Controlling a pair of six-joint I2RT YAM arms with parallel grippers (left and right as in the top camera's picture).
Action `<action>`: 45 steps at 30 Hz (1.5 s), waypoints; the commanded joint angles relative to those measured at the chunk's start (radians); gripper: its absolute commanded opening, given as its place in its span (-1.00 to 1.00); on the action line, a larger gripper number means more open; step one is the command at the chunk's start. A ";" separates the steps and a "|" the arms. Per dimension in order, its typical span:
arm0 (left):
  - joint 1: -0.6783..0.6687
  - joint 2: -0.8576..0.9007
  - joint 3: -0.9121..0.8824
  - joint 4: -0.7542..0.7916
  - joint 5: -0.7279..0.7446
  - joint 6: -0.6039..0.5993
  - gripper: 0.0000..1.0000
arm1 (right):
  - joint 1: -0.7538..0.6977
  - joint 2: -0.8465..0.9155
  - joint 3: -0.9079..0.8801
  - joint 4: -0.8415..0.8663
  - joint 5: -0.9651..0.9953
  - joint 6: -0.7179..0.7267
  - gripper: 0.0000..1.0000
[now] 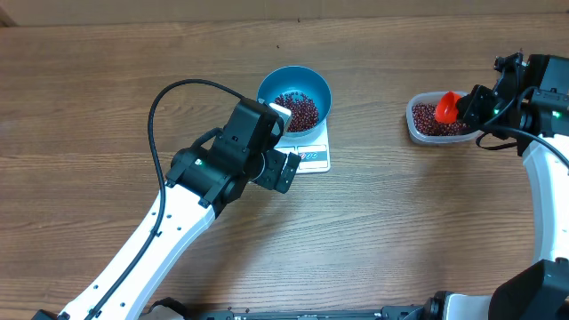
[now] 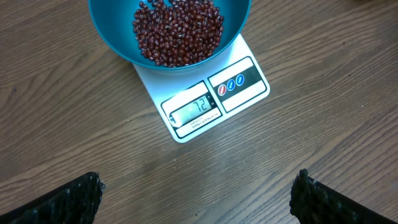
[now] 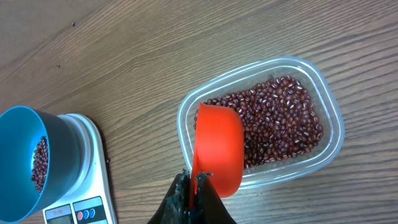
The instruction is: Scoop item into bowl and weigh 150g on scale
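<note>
Black left tool hovers just in front of the scale, fingers wide apart, empty. Blue bowl sits on the scale, beans inside; display reads 72. Well right of the scale: clear tub with more beans, orange scoop over its scale-side end. Right tool is clamped on the scoop handle.

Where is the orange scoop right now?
Overhead, the orange scoop is on the right side, gripped by the right hand, over the clear tub.
</note>
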 commanded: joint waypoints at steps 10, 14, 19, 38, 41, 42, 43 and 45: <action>-0.002 0.008 0.012 0.000 0.004 0.022 0.99 | 0.001 -0.024 0.033 -0.007 0.003 -0.004 -0.93; -0.002 0.008 0.012 0.000 0.004 0.022 0.99 | 0.001 -0.024 0.032 -0.007 0.003 -0.004 -0.93; -0.002 0.008 0.012 0.000 0.004 0.022 0.99 | 0.001 -0.024 0.033 -0.008 0.003 -0.004 -0.93; -0.002 0.008 0.012 0.000 0.004 0.022 0.99 | 0.001 -0.024 0.033 -0.015 0.003 -0.004 -0.93; -0.002 0.008 0.012 0.000 0.004 0.022 0.99 | 0.000 -0.024 0.033 -0.019 0.003 -0.004 -0.93; -0.002 0.008 0.012 0.000 0.004 0.022 0.99 | 0.001 -0.024 0.033 -0.020 0.003 -0.004 -0.93; -0.002 0.008 0.012 0.000 0.004 0.022 0.99 | 0.000 -0.024 0.033 -0.021 0.003 -0.004 -0.93; -0.002 0.008 0.012 0.000 0.004 0.022 0.99 | 0.001 -0.024 0.033 -0.021 0.003 -0.004 -0.93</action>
